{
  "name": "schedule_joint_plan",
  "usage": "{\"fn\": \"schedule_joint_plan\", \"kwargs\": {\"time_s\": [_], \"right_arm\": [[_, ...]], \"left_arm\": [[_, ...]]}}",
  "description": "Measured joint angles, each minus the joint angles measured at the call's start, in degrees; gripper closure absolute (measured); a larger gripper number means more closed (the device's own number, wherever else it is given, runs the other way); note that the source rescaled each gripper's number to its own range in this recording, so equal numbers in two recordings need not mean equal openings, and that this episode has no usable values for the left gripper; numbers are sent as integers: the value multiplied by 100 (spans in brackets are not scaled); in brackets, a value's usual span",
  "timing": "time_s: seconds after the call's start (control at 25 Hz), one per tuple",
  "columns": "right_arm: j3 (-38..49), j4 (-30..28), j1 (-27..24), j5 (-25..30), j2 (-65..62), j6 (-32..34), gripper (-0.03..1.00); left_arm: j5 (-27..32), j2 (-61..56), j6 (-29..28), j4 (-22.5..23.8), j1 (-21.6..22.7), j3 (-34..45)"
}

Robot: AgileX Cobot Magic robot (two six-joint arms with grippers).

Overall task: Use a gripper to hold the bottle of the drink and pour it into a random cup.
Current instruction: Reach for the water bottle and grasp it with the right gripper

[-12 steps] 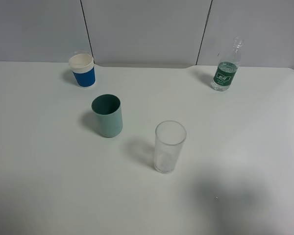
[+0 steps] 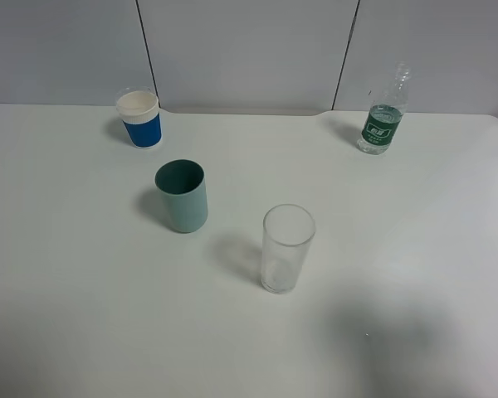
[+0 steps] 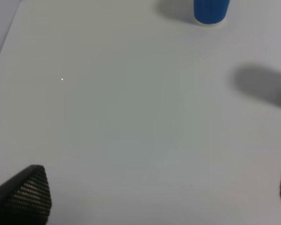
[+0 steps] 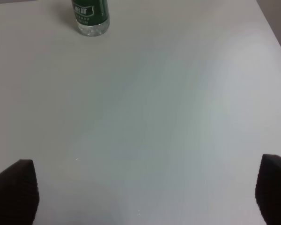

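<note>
Nothing has shifted: my right gripper (image 4: 140,199) hangs wide open and empty, the small clear green-labelled plastic bottle (image 4: 90,16) well ahead of it, not yet grasped.

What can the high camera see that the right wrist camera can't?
Only the high camera shows the three cups: the blue-and-white paper cup, the teal cup and the clear glass. Only the right wrist camera shows the right tool, its dark fingertips spread wide open. Both show the green-labelled bottle standing on the white table.
</note>
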Motion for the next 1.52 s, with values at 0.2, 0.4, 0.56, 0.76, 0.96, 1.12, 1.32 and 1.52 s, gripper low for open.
{"fn": "schedule_joint_plan", "kwargs": {"time_s": [0.2,0.4,0.56,0.76,0.96,1.12,1.32,1.52], "right_arm": [[0,0,0,0,0,0,9],[0,0,0,0,0,0,9],[0,0,0,0,0,0,9],[0,0,0,0,0,0,9],[0,0,0,0,0,0,9],[0,0,0,0,0,0,9],[0,0,0,0,0,0,9],[0,0,0,0,0,0,9]], "left_arm": [[0,0,0,0,0,0],[0,0,0,0,0,0],[0,0,0,0,0,0],[0,0,0,0,0,0],[0,0,0,0,0,0],[0,0,0,0,0,0],[0,0,0,0,0,0],[0,0,0,0,0,0]]}}
